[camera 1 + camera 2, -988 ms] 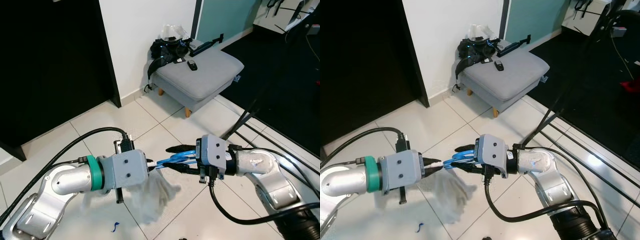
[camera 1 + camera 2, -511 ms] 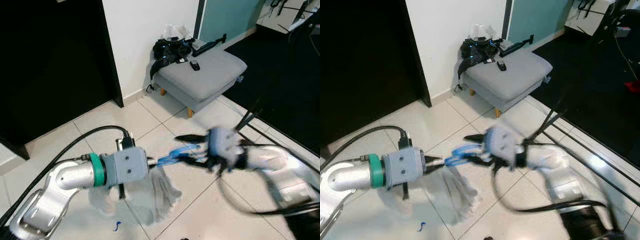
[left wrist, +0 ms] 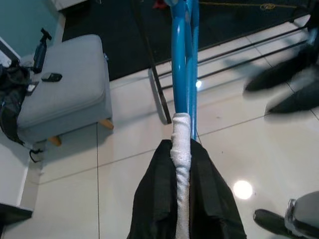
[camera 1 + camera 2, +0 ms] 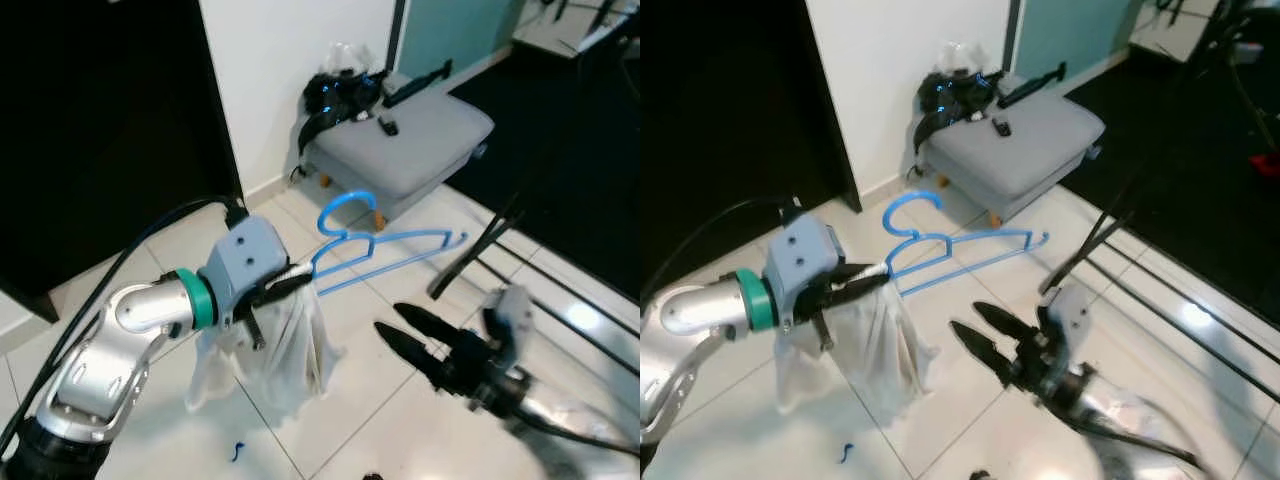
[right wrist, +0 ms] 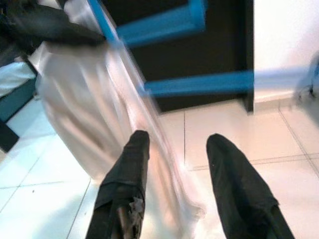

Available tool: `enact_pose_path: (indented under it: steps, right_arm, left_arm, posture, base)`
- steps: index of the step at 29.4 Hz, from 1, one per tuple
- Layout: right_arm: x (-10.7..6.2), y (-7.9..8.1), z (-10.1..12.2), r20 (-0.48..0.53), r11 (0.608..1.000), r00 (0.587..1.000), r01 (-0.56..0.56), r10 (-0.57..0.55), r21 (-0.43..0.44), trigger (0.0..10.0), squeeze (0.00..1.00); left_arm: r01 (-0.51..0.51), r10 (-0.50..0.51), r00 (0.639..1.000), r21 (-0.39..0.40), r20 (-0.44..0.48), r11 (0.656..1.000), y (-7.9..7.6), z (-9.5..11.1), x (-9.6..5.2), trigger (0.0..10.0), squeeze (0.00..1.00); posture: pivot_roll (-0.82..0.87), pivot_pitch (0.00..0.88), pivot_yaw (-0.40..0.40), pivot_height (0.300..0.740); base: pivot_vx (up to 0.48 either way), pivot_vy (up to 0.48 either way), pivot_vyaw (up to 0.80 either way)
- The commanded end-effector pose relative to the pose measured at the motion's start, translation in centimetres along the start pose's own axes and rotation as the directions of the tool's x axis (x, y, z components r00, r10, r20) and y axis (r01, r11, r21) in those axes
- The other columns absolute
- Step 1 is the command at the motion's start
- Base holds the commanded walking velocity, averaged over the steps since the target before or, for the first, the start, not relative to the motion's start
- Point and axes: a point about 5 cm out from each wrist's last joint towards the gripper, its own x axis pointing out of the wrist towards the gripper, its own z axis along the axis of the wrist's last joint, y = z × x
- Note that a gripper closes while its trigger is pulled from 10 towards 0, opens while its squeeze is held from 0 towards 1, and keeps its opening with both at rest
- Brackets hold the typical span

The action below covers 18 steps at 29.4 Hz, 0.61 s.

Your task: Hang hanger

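A blue plastic hanger (image 4: pixel 385 248) is held out level above the tiled floor, its hook (image 4: pixel 908 208) pointing up. A white garment (image 4: pixel 268 352) droops from its near end. My left gripper (image 4: pixel 292 284) is shut on that cloth-wrapped end; in the left wrist view the black fingers (image 3: pixel 155 199) pinch the white wrap (image 3: pixel 181 144) with the blue bars (image 3: pixel 183 59) running away from them. My right gripper (image 4: pixel 390 324) is open, lower and to the right of the hanger, touching nothing. In the right wrist view its spread fingers (image 5: pixel 127 184) face the garment (image 5: pixel 89 84) and the blue bars (image 5: pixel 199 82).
A grey footstool (image 4: pixel 420 150) against the white wall carries a black bag (image 4: pixel 338 95) and a remote (image 4: pixel 386 126). A dark doorway (image 4: pixel 100 130) lies to the left. Black stand legs (image 4: pixel 480 255) cross the tiles at the right, beside dark carpet. A small blue scrap (image 4: pixel 236 452) lies on the floor.
My right gripper has let go of the hanger and dropped away below it, open. The left gripper has lifted the hanger and garment, and holds them alone.
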Motion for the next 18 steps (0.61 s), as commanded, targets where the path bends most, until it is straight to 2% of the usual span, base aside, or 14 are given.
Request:
enact_pose_path:
  steps: [1,2,3,6,8,9,10,12,13,14,16,18]
  right_arm:
    - [0.8,0.0,-1.7,-0.019,0.996,0.996,0.084,-0.084,0.016,10.0,0.00]
    - [0.8,0.0,-1.7,-0.019,0.996,0.996,0.084,-0.084,0.016,10.0,0.00]
    - [1.7,0.0,-2.1,-0.007,0.990,0.992,0.125,-0.125,0.062,10.0,0.00]
    - [2.4,-0.2,-2.6,-0.008,0.986,0.989,0.145,-0.145,0.086,10.0,0.00]
    - [3.8,-1.0,-2.8,0.023,0.955,0.983,0.172,-0.183,0.241,10.0,0.00]
    - [3.8,-1.0,-2.8,0.023,0.955,0.983,0.172,-0.183,0.241,10.0,0.00]
    - [4.5,-1.0,-2.7,0.038,0.945,0.987,0.136,-0.154,0.297,10.0,0.00]
    - [4.5,-1.0,-2.7,0.038,0.945,0.987,0.136,-0.154,0.297,10.0,0.00]
    - [5.2,-0.8,-2.8,0.044,0.937,0.992,0.100,-0.122,0.335,10.0,0.00]
    - [5.2,-0.8,-2.8,0.044,0.937,0.992,0.100,-0.122,0.335,10.0,0.00]
    - [5.8,0.2,-3.2,0.055,0.914,0.998,-0.035,0.014,0.405,10.0,0.00]
    - [5.8,0.2,-3.2,0.055,0.914,0.998,-0.035,0.014,0.405,10.0,0.00]
  left_arm:
    - [0.003,-0.002,1.000,-0.015,0.015,1.000,0.0,0.5,-0.4,10.0,0.00]
    - [0.003,-0.002,1.000,-0.015,0.015,1.000,0.0,0.5,-0.4,10.0,0.00]
    - [-0.003,0.003,1.000,-0.004,0.012,1.000,0.1,0.7,-0.4,10.0,0.00]
    - [0.003,-0.003,1.000,0.000,0.016,1.000,0.0,1.0,-0.5,10.0,0.00]
    - [0.041,-0.041,0.999,0.040,0.004,0.998,-0.3,1.7,-1.1,10.0,0.00]
    - [0.041,-0.041,0.999,0.040,0.004,0.998,-0.3,1.7,-1.1,10.0,0.00]
    - [0.058,-0.058,0.998,0.049,-0.007,0.997,-0.5,2.0,-1.5,10.0,0.00]
    - [0.058,-0.058,0.998,0.049,-0.007,0.997,-0.5,2.0,-1.5,10.0,0.00]
    - [0.069,-0.068,0.997,0.058,-0.022,0.996,-0.5,2.2,-1.9,10.0,0.00]
    - [0.069,-0.068,0.997,0.058,-0.022,0.996,-0.5,2.2,-1.9,10.0,0.00]
    - [0.077,-0.075,0.996,0.060,-0.040,0.995,-0.6,2.3,-2.4,10.0,0.00]
    - [0.077,-0.075,0.996,0.060,-0.040,0.995,-0.6,2.3,-2.4,10.0,0.00]
  posture:
    - [-0.08,0.147,0.134,0.740]
    - [-0.08,0.147,0.134,0.740]
    - [-0.07,0.145,0.125,0.740]
    - [-0.06,0.144,0.120,0.740]
    - [-0.05,0.145,0.116,0.740]
    - [-0.05,0.145,0.116,0.740]
    - [-0.04,0.143,0.114,0.740]
    - [-0.04,0.143,0.114,0.740]
    - [-0.04,0.144,0.111,0.740]
    - [-0.04,0.144,0.111,0.740]
    - [-0.02,0.144,0.104,0.740]
    - [-0.02,0.144,0.104,0.740]
  base:
    - [0.000,0.000,0.00]
    - [0.000,0.000,0.00]
    - [0.000,0.000,0.00]
    - [0.000,0.000,0.00]
    - [0.000,0.000,0.00]
    - [0.000,0.000,0.00]
    - [0.000,0.000,0.00]
    - [0.000,0.000,0.00]
    - [0.000,0.000,0.00]
    - [0.000,0.000,0.00]
    - [0.000,0.000,0.00]
    - [0.000,0.000,0.00]
